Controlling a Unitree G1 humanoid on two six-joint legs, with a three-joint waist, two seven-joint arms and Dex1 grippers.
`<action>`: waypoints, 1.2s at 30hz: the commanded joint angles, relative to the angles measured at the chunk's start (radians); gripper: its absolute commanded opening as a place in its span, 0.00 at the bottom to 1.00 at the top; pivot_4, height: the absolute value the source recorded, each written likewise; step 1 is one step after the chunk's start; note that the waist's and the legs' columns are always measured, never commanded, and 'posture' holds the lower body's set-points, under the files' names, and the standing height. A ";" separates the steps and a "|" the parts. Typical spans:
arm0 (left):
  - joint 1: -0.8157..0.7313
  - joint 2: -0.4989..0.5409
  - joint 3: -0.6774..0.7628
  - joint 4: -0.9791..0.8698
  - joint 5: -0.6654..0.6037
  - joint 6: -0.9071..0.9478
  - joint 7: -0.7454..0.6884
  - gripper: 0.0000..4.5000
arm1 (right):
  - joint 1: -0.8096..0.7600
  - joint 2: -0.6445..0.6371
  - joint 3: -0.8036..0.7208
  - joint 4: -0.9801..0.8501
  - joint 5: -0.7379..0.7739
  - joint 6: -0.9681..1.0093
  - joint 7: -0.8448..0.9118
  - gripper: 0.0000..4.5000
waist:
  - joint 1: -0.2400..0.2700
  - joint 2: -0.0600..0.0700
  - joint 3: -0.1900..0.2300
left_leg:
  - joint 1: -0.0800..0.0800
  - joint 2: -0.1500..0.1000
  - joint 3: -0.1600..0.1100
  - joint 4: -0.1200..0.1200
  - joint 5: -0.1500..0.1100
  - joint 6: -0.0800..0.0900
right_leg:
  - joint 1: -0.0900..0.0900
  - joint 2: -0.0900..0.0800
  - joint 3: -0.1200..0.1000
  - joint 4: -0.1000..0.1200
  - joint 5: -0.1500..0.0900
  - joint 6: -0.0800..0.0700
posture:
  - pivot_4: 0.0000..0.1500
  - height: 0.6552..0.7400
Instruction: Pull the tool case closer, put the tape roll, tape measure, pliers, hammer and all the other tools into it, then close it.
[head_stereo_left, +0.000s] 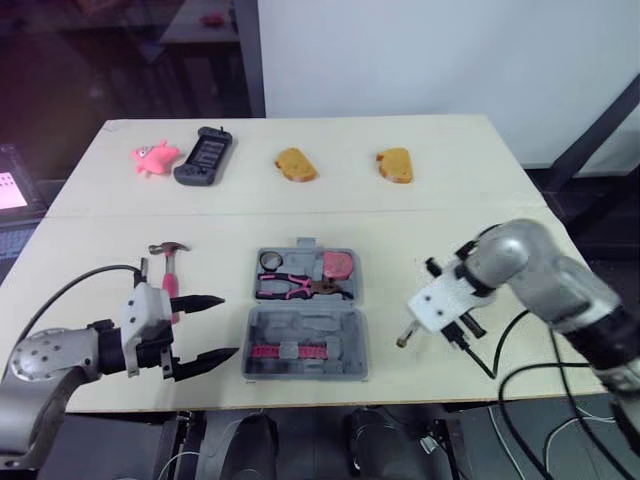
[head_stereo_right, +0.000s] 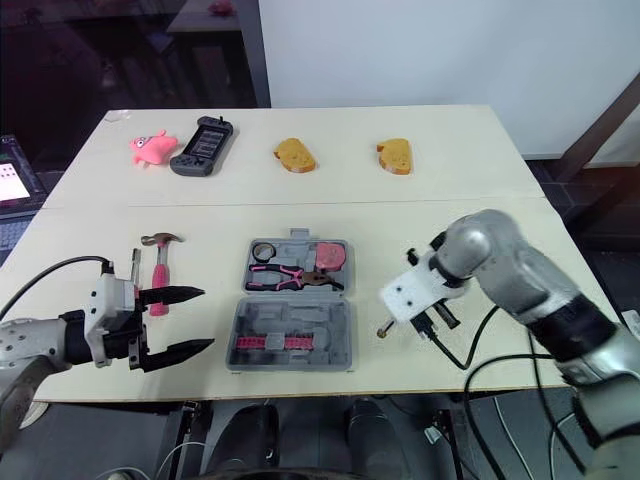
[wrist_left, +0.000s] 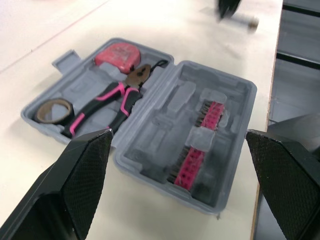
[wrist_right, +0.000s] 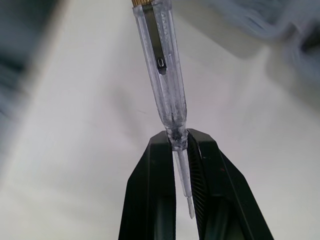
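The grey tool case (head_stereo_left: 330, 335) lies open at the table's front middle. Its far half holds a tape roll (head_stereo_left: 271, 261), pink-handled pliers (head_stereo_left: 290, 288) and a red tape measure (head_stereo_left: 340, 266); the near half holds a pink bit strip (wrist_left: 200, 145). A pink-handled hammer (head_stereo_left: 168, 268) lies on the table left of the case. My left gripper (head_stereo_left: 228, 325) is open, just left of the case and beside the hammer's handle. Right of the case, my right gripper (wrist_right: 181, 142) is shut on the neck of a clear tester screwdriver (head_stereo_left: 405, 336), its brass cap pointing away from the gripper.
Along the far side lie a pink toy (head_stereo_left: 155, 157), a black handheld device (head_stereo_left: 206, 155) and two orange bread-shaped pieces (head_stereo_left: 296, 164) (head_stereo_left: 395, 164). The table's front edge runs just below the case. Black cables (head_stereo_left: 500, 360) hang by my right arm.
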 joint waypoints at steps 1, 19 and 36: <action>-0.009 -0.007 -0.009 -0.016 -0.001 -0.016 -0.001 1.00 | -0.018 -0.007 -0.040 -0.227 0.223 0.714 0.016 0.01 | -0.003 0.001 0.000 | 0.000 0.000 0.000 0.000 0.000 0.000 | 0.000 0.000 0.000 0.000 0.000 0.000 | 1.00 1.00; -0.033 -0.008 -0.032 -0.004 -0.002 -0.012 -0.012 1.00 | 0.229 0.346 -0.410 -0.010 0.888 1.311 -1.314 0.01 | -0.010 -0.002 -0.001 | -0.019 -0.001 -0.001 -0.001 0.000 0.000 | -0.018 0.001 0.001 -0.001 0.004 0.007 | 1.00 1.00; -0.016 -0.001 -0.012 -0.018 -0.006 -0.007 -0.008 1.00 | 0.259 0.534 -0.580 0.058 1.368 1.311 -2.082 0.49 | -0.026 -0.008 -0.005 | -0.017 -0.001 -0.002 0.000 0.000 0.000 | -0.014 0.001 0.001 -0.002 0.004 0.006 | 1.00 1.00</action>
